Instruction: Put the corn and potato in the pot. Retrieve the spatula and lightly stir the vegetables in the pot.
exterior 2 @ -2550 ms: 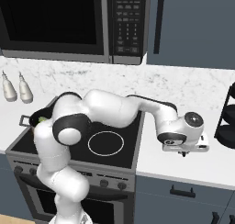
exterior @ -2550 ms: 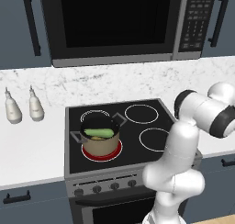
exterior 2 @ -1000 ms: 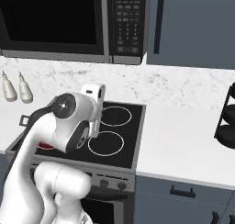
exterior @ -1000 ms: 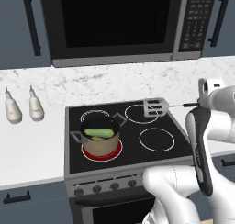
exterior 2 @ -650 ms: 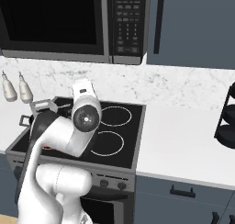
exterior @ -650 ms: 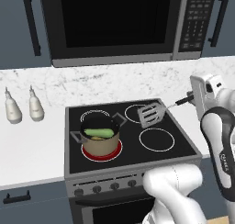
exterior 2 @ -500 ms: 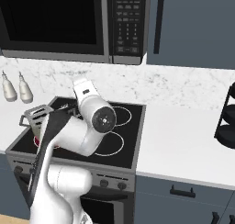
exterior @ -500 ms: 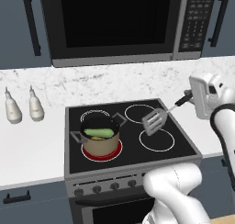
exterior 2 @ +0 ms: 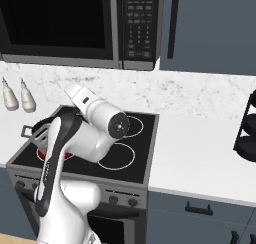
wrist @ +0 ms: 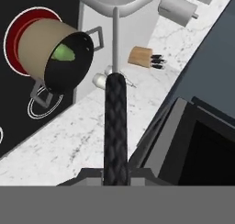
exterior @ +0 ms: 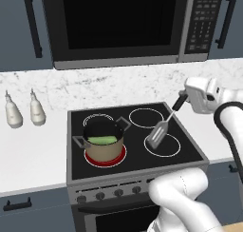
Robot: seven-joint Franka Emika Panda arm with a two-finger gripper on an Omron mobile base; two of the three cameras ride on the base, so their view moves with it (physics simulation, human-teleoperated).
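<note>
Left base view first: the gripper (exterior: 182, 101) is at the right of the frame, a little above the middle, and it is closed on the dark grip of the spatula (exterior: 163, 130). The handle goes down and to the left from it, and the grey slotted head hangs over the front right burner of the stove (exterior: 190, 150), in the air and tilted. The pot (exterior: 103, 141) stands on the red glowing front left burner, left of the middle of the frame, well apart from the spatula head. Inside it the green corn (exterior: 103, 140) lies across the dark interior. The potato I cannot make out there. Two white bottles (exterior: 23, 112) stand on the counter at the left edge.

Right base view: the white arm covers most of the stove in the left half of the frame. Behind it, one dark handle of the pot (exterior 2: 34, 131) and a piece of the red burner are visible at the left.

Hand view: the black grip of the spatula (wrist: 115, 122) rises from the bottom middle, held tight between the fingers, with the grey head at the top edge. The pot (wrist: 57, 54) is at the upper left, with a green patch of corn (wrist: 64, 53) inside.
</note>
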